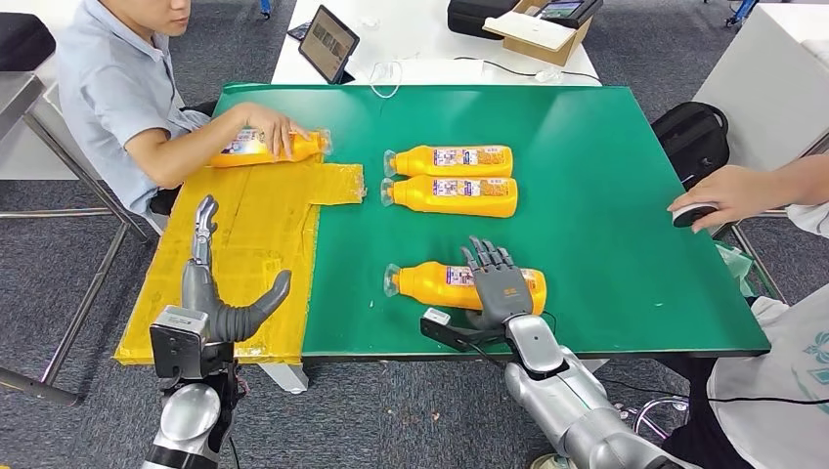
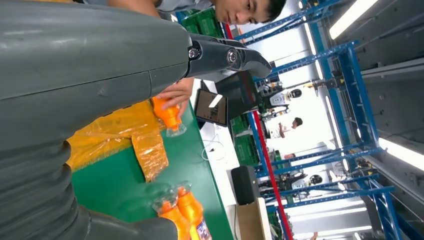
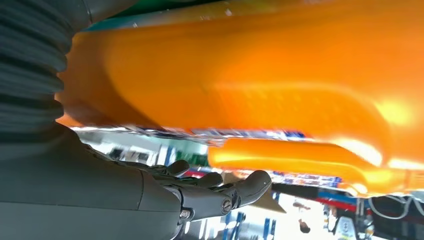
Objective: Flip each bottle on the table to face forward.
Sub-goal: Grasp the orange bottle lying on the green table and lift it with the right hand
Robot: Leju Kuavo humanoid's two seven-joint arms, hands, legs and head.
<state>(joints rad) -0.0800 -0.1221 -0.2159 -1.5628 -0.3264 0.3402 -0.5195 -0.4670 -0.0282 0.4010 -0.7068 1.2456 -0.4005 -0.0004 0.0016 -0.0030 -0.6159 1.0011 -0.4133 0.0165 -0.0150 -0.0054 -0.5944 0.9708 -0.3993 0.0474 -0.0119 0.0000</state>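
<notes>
Resting over the near bottle (image 1: 459, 284), your right hand (image 1: 501, 285) lies with its fingers spread flat across the body toward the base end; the head view shows them laid on top, not wrapped round, and I cannot tell whether the thumb has any purchase underneath. In the right wrist view the orange wall of that bottle (image 3: 260, 90) sits just beside the fingers (image 3: 220, 192), which are extended, not curled.

Location: this bottle lies on its side near the front edge of the green table (image 1: 606, 195), cap to your left. Two more bottles (image 1: 452, 178) lie touching one another farther back at mid-table. A fourth bottle (image 1: 262, 147) rests on the yellow sheet (image 1: 244, 244) under a person's hand (image 1: 279, 127).

Your left hand (image 1: 210, 293) is raised above the table's left front corner, fingers apart, holding nothing.

Handling judgement: the bottle looks like smooth, glossy plastic, fairly stiff, probably filled and so moderately heavy. Expect it to slip and to roll on its rounded side. Take hold across the broad middle of the body, over the label, thumb opposing the fingers. Avoid the narrow neck and the clear cap, which offer little grip. A flat press alone is likely to skid it across the table.
</notes>
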